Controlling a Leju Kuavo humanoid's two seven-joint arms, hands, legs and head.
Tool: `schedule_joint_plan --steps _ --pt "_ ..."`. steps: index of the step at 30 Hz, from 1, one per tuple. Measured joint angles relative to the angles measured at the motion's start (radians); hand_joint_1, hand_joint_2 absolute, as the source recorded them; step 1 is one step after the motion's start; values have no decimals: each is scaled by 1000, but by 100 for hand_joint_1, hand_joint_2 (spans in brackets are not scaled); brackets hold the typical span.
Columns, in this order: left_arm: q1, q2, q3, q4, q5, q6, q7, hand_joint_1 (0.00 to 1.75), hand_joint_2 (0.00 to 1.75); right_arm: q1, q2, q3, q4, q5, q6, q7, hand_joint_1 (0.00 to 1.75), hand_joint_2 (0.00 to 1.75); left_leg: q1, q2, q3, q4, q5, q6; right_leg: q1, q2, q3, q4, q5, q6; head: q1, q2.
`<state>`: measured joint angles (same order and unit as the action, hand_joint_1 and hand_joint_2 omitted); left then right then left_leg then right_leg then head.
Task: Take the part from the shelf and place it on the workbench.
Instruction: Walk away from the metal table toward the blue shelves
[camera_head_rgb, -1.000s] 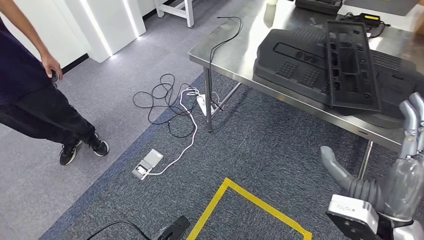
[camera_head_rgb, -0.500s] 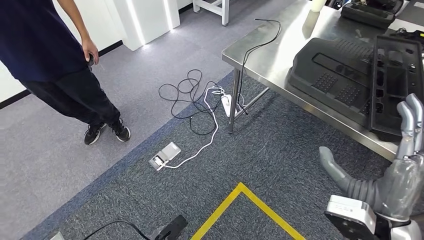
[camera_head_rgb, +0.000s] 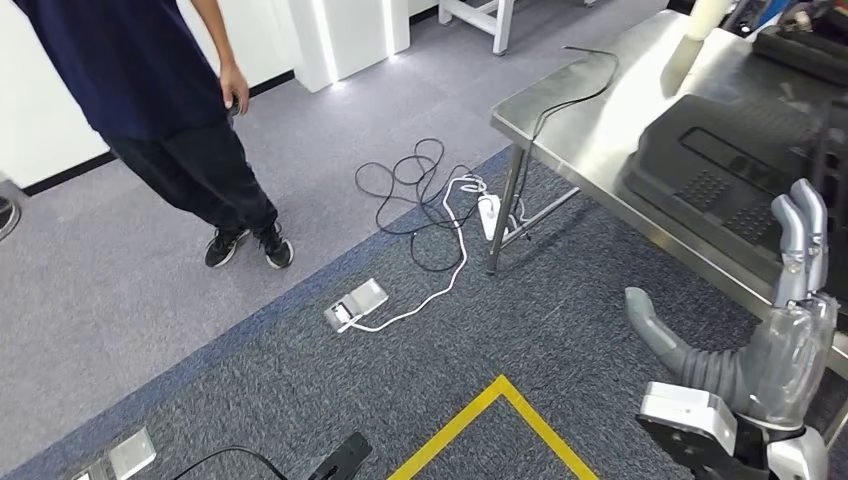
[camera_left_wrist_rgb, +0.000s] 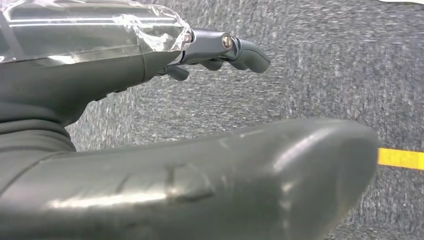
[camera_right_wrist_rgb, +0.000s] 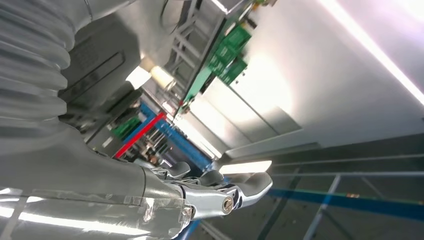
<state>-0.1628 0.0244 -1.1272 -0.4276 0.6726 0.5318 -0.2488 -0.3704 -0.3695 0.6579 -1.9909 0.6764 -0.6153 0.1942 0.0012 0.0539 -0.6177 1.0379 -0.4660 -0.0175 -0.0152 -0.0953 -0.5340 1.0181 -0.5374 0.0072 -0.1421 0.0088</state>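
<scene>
**Robot swings away from workbench, both hands empty**

Head view: The whole scene has slid rightward across the last second, a sign that the camera is turning left, not that anything on the floor moved. The steel workbench (camera_head_rgb: 600, 130) now sits at the right edge, with the large black moulded part (camera_head_rgb: 720, 175) lying on its top, apparently already delivered. The right hand (camera_head_rgb: 770, 350) is raised beside the bench edge, fingers straight and thumb splayed, holding nothing. A person in dark clothes (camera_head_rgb: 170, 110) stands well apart at upper left. Black cables (camera_head_rgb: 410, 185), a white power strip (camera_head_rgb: 488, 212) and a grey floor box (camera_head_rgb: 355, 305) lie on the carpet, near a yellow tape line (camera_head_rgb: 480, 420).

Left wrist view: The left hand (camera_left_wrist_rgb: 150, 100) hangs over grey carpet, its fingers (camera_left_wrist_rgb: 235, 47) loosely extended and free of any load.

Right wrist view: The right hand's fingertips (camera_right_wrist_rgb: 240, 187) are apart and empty, with blurred racking and green boards beyond.

The turn suggests the placing is done, or a return towards the shelf has begun.
</scene>
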Motion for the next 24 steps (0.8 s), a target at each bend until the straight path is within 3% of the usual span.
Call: schedule_joint_plan --steps 2,4,6,7,8,9,11,13,15,17,19,21,23,24 --pt "2 0 0 0 0 0 0 0 0 0 0 0 0 0 0 0 0 175 2 -21 1 -6 2 10 -1 -9 8 -4 -6 11 1 0" --pt "1 0 0 0 1 0 -1 0 0 0 0 0 0 0 0 0 0 175 6 -39 7 -16 5 23 -7 27 -1 29 -34 19 5 0" --pt "-1 0 0 0 0 0 -2 0 0 2 -1 0 0 0 -1 1 0 175 7 -57 11 -20 6 32 -8 75 -57 142 -91 20 12 0" --pt "-1 0 0 0 0 0 -2 0 0 4 -2 0 0 0 -1 1 0 175 6 -67 11 -20 5 35 -7 85 -95 210 -116 20 14 0" --pt "0 0 0 0 0 -1 -2 0 0 7 -2 0 0 0 -1 1 0 175 4 -78 11 -20 5 36 -6 89 -126 260 -126 19 15 0" --pt "0 0 0 0 0 -1 -3 0 0 9 -2 0 0 0 -1 1 0 175 3 -91 12 -19 4 37 -6 91 -143 277 -115 18 16 0" --pt "1 0 0 0 1 -1 -3 0 0 10 -3 0 0 0 0 1 0 175 1 -117 16 -16 1 36 -6 101 -121 198 -42 12 17 0" --pt "0 -1 0 0 2 -1 -5 0 0 10 -3 0 0 0 0 1 0 175 2 -142 16 -11 -3 32 -8 140 -72 73 21 4 19 0" --pt "1 -1 0 0 5 -6 -8 0 0 10 -4 0 0 0 1 1 0 175 5 -162 8 -7 -3 22 -6 166 -51 19 32 -2 21 0" --pt "4 0 0 0 9 -14 -13 0 0 9 -4 0 0 0 3 1 0 175 8 -176 4 -9 -1 10 -5 149 -47 9 32 -9 20 0" --pt "5 1 0 0 9 -19 -22 0 0 8 -3 0 0 0 6 1 0 175 3 -140 -3 16 -17 -2 -9 125 -37 -2 35 -21 15 0" --pt "2 1 0 0 10 -22 -30 0 0 9 -4 0 0 -1 8 1 0 175 4 -84 -48 116 -69 -12 -9 97 -29 -7 33 -31 8 0" --pt "1 1 0 0 10 -25 -34 0 0 9 -4 0 0 -3 9 1 0 175 12 -67 -111 239 -115 -20 -8 70 -25 -7 29 -34 5 0" --pt "3 1 0 0 10 -25 -34 0 0 10 -4 0 0 -3 9 1 0 175 15 -65 -126 264 -116 -23 -8 57 -23 -7 26 -33 4 0"
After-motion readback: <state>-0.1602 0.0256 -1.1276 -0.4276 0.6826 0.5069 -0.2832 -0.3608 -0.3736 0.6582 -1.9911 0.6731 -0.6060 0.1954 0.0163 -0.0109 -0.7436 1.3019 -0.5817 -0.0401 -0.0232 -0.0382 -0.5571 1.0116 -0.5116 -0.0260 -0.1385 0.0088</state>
